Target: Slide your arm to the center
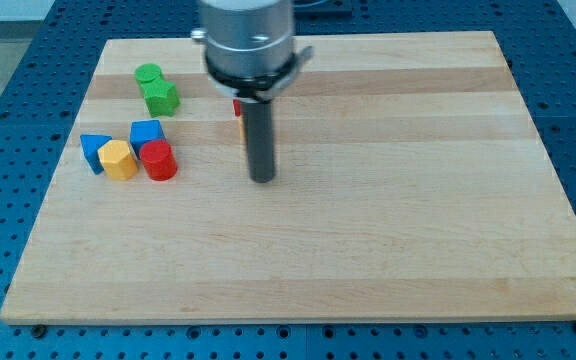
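My tip (262, 179) rests on the wooden board (388, 220), a little left of the board's middle. The dark rod rises from it to the arm's grey end at the view's top. A red block (238, 107) shows as a sliver behind the rod, mostly hidden. To the left of the tip lies a cluster: a red cylinder (158, 160), a yellow block (118, 159), a blue triangle (93, 151) and a blue block (146, 133). The tip is apart from them all.
A green cylinder (149, 74) and a green block (160, 97) sit near the board's top left. A blue perforated table (8, 120) surrounds the board on all sides.
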You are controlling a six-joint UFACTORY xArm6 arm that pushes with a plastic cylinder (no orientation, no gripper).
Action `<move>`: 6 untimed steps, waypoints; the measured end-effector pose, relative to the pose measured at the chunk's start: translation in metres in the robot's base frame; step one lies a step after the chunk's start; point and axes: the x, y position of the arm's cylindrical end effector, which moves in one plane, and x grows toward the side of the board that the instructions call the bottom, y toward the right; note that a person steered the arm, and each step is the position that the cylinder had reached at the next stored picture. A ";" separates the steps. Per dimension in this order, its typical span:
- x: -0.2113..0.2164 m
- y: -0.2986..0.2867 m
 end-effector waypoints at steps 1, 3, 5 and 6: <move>-0.006 -0.036; -0.077 -0.043; -0.055 -0.017; -0.029 0.041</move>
